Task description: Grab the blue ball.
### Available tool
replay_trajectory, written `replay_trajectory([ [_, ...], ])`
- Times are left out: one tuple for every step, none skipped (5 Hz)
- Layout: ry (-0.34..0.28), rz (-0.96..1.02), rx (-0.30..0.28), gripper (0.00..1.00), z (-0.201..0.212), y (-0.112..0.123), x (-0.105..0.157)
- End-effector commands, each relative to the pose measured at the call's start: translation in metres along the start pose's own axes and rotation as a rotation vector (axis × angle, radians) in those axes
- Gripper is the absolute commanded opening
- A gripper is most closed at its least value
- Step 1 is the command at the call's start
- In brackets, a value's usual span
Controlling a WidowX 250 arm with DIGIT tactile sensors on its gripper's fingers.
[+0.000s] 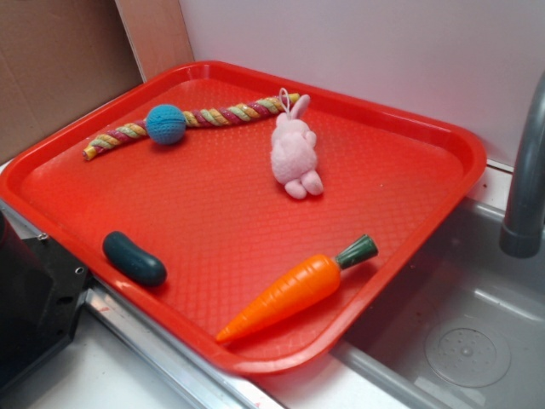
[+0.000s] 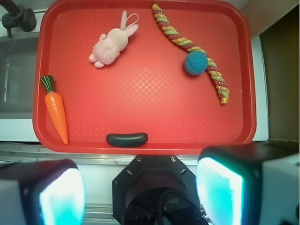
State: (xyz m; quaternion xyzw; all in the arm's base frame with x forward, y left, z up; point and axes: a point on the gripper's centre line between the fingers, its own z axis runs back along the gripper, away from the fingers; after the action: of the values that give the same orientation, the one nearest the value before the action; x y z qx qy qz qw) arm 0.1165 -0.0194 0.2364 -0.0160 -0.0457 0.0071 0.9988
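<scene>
Inside red tray [image 1: 443, 136]: blue ball [image 1: 165, 123] touching rope [image 1: 230, 113], bunny [image 1: 295, 152], carrot [image 1: 294, 290]

A stretch of the twisted rope [image 1: 204, 119] is hidden behind the blue ball [image 1: 166, 123]; the faucet [image 1: 526, 170] is cut off at the right edge, and the claw [image 2: 140, 194] fingers are blurred and cropped below in the wrist view

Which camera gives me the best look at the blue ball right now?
The wrist view: the blue ball shows from above, touching the rope, with clear tray around. The exterior view shows it obliquely at the tray's far side, covering part of the rope.
</scene>
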Motion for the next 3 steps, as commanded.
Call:
replay_trajectory([
  [0.0, 0.0, 0.0, 1.0, 0.0, 0.0, 0.0],
  [-0.001, 0.131, 0.013, 1.0, -0.005, 0.009, 0.009],
  [-0.008, 0.322, -0.019, 1.0, -0.015, 0.026, 0.024],
])
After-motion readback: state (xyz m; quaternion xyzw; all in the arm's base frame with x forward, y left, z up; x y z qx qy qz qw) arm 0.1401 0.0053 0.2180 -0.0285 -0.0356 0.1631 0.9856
